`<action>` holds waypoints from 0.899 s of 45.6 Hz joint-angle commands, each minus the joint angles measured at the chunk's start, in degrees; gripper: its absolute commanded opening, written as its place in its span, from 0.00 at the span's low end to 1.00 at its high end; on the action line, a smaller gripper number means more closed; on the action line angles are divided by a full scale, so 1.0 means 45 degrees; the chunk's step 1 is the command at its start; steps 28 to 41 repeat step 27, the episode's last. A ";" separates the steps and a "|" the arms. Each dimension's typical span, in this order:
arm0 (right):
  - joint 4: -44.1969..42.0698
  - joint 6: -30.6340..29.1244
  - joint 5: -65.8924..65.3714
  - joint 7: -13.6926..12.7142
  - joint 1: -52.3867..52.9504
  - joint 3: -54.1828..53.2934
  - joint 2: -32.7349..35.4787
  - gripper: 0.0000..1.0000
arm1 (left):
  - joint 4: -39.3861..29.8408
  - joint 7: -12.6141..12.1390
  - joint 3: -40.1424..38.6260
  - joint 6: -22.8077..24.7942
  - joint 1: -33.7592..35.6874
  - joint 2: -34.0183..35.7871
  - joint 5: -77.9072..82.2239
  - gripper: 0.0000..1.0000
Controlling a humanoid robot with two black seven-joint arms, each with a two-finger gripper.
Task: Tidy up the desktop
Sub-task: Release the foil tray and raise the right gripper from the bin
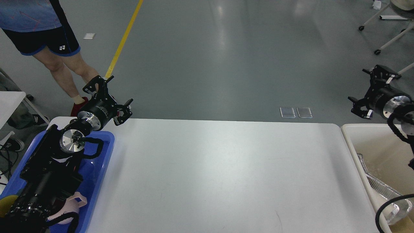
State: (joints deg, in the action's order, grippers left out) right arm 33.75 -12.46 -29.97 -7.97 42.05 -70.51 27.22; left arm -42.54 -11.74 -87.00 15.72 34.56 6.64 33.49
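Note:
The desktop (226, 168) is a wide white tabletop with rounded corners, and its surface is bare. My left gripper (120, 89) is open and empty, held above the table's far left corner, beyond the blue tray (108, 152). My right gripper (356, 84) is open and empty, held up at the right above the far end of the beige bin (351, 137). My left arm hides much of the blue tray.
A pink item (73, 202) and a yellow item (5, 204) lie in the blue tray. A crumpled foil tray (385, 194) lies in the beige bin. A person (55, 48) stands past the far left corner. Chair legs (385, 42) stand at the far right.

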 commanded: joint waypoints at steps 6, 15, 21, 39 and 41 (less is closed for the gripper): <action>0.0938 -0.0024 0.0000 0.5847 -0.0263 -0.0053 -0.1673 1.00 | 0.0000 0.0032 0.0018 -0.0016 0.0054 -0.0244 -0.0001 0.97; 0.0977 -0.0043 0.0000 0.6712 -0.0478 -0.0092 -0.3021 1.00 | 0.0000 0.0032 0.0018 -0.0133 0.0094 -0.0361 0.0019 0.97; 0.0919 0.0015 0.0020 0.6712 -0.0498 -0.0112 -0.3393 1.00 | 0.0000 0.0032 0.0018 -0.0192 0.0113 -0.0361 -0.0001 0.97; 0.0704 0.0035 0.0020 0.6712 -0.0536 -0.0131 -0.3686 1.00 | 0.0001 0.0032 0.0018 -0.0192 0.0074 -0.0361 0.0019 0.97; 0.0704 0.0035 0.0020 0.6712 -0.0536 -0.0131 -0.3686 1.00 | 0.0001 0.0032 0.0018 -0.0192 0.0074 -0.0361 0.0019 0.97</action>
